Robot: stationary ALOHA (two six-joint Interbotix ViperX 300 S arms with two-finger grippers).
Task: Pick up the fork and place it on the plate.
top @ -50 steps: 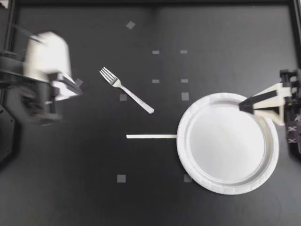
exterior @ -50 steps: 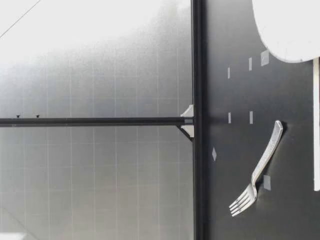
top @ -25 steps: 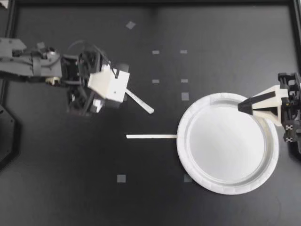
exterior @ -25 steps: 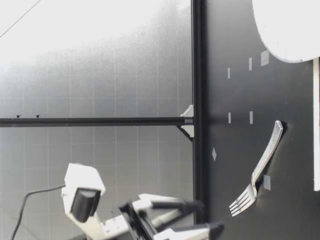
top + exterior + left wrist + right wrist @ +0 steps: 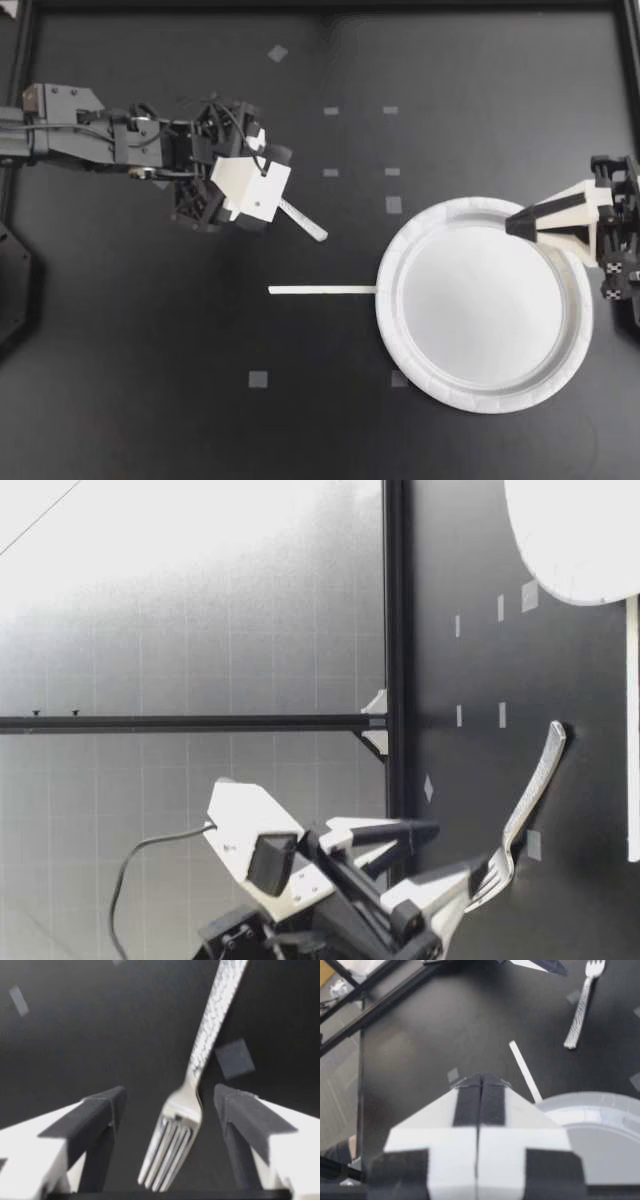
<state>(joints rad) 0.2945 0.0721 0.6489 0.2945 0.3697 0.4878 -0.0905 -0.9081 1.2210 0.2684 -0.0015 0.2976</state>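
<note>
Both over black table (image 5: 150, 350) (gridded wall (image 5: 200, 630) behind): left pincer (image 5: 240, 180) spread astride fork (image 5: 305, 222), right pincer (image 5: 518, 225) clenched.

A white strip (image 5: 322, 290) lies on the black table (image 5: 150, 400) among grey tape squares (image 5: 258, 379).

A robotics lab: a matte black table (image 5: 140, 400) edged by a black rail (image 5: 394, 600), grey tape squares (image 5: 258, 379) (laid in a loose grid) marking spots, a pale gridded panel (image 5: 200, 610) behind the table's far edge.
</note>
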